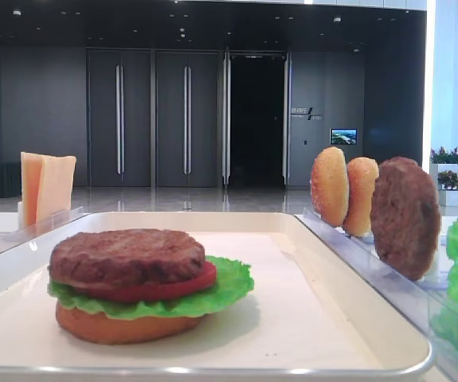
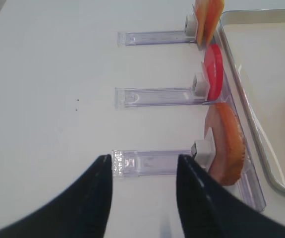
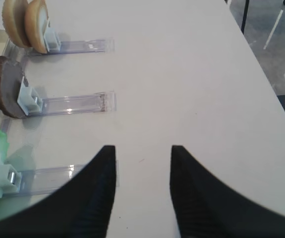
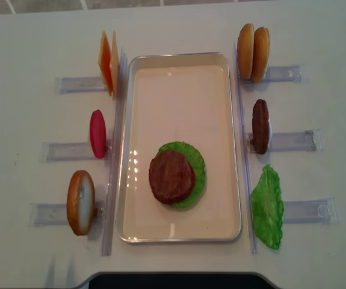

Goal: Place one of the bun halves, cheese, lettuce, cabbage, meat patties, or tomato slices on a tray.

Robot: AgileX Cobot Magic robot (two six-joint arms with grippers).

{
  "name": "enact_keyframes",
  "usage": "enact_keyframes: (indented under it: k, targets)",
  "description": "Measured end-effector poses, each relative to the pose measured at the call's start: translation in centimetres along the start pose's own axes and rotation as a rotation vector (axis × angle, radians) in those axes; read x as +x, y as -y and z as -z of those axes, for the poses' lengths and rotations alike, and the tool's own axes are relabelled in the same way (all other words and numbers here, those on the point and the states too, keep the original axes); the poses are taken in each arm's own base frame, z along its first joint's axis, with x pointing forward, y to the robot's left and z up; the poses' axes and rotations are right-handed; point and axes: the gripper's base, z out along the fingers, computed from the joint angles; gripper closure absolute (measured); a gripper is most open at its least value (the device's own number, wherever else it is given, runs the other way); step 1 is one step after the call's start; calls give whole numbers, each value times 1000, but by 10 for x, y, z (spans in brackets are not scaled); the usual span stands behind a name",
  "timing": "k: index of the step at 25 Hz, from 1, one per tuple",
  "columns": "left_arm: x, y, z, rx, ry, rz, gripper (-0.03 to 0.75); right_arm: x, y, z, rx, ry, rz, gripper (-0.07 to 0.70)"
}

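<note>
White table (image 4: 179, 24), matte, seen from overhead; the low front view looks past it into a dim hall with dark double doors (image 1: 153, 119) and potted plants (image 1: 452, 167) at far right.

Left side, clear plastic racks (image 4: 70, 84) lie flat on the table, each holding food upright against the tray's left edge: two cheese (image 4: 108, 63) slices at the far end, a tomato slice (image 4: 97, 133) in the middle, a bun half (image 4: 80, 201) nearest. The left gripper (image 2: 142, 198) hovers over the table just short of the near rack, nothing between its fingers. From its wrist view the dark fingers appear apart, and it counts as open.

Centre, the tray (image 4: 179, 57), cream-white with a glossy rim. In its near half sits a stack: bun half at the bottom (image 1: 125, 326), lettuce (image 1: 229, 286), a tomato slice (image 1: 165, 288), and a meat patty (image 1: 129, 255) on top. The far half of the tray is bare.

Right side, three more racks (image 4: 293, 141): two bun halves (image 4: 253, 53) upright together at the far end, a meat patty (image 4: 260, 126) on edge in the middle, a lettuce leaf (image 4: 268, 208) nearest. The right gripper (image 3: 143, 188) hangs above bare table, fingers spread partway, holding nothing, well apart from the racks.
</note>
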Motion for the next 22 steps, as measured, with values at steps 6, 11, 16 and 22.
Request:
enact_keyframes:
  k: [6, 11, 16, 22]
  targets:
    - [0, 0, 0, -1, 0, 0, 388, 0, 0, 0, -1, 2, -1, 346]
    - [0, 0, 0, -1, 0, 0, 388, 0, 0, 0, -1, 2, -2, 346]
    - [0, 0, 0, -1, 0, 0, 388, 0, 0, 0, -1, 2, -2, 346]
    - [0, 0, 0, -1, 0, 0, 389, 0, 0, 0, -1, 2, -2, 346]
